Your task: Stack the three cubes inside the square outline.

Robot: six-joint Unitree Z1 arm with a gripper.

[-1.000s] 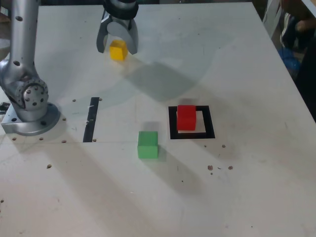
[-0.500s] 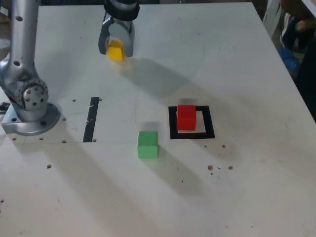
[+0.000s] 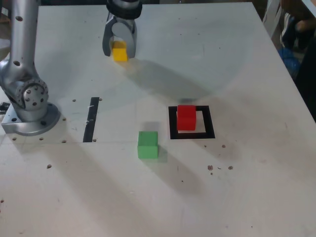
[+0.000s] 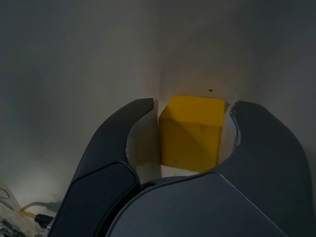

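Pincer [image 3: 119, 48] clamped on yellow cube [image 4: 191, 132] at table's [image 3: 237, 59] far side; red cube [image 3: 186, 117] inside square outline [image 3: 210, 124]

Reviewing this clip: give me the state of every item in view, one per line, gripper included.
gripper: jaws closed against the yellow cube's two sides, down at the table
yellow cube: upright on the table, between the jaws, far from the outline
red cube: upright inside the square outline, nothing on top
green cube: upright on the table, outside the outline, untouched
square outline: holds only the red cube
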